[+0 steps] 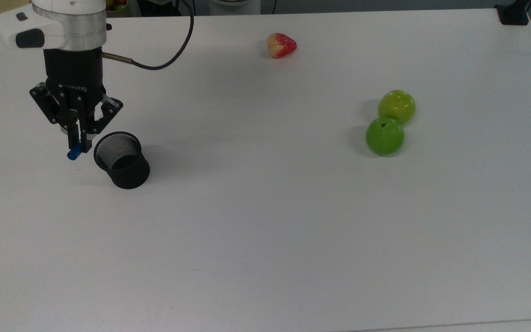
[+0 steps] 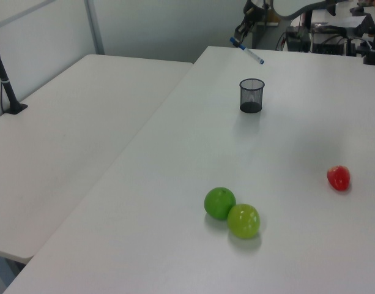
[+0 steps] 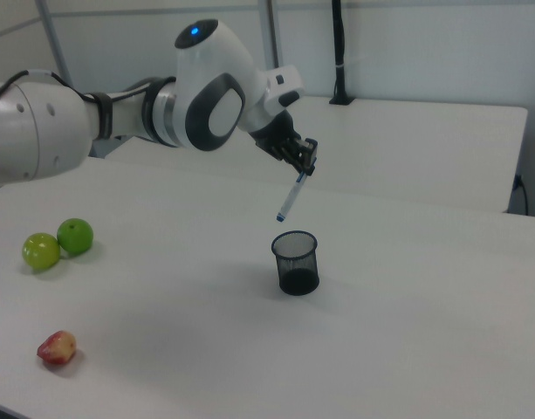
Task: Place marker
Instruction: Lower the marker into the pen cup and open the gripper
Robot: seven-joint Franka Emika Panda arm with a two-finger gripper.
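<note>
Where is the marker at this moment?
The marker is held tilted in the claw, in the air above the black mesh cup, at the top view's left.

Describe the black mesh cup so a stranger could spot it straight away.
Start at the big white table and go to the robot arm's end effector, which holds a marker. Just below it stands the black mesh cup. It is the sole dark, open-topped container; the other things on the table are two green apples and a red fruit.

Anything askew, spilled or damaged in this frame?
Nothing stands out. The end effector holds the marker tilted above the upright cup; two apples and a red fruit sit undisturbed on the table.
</note>
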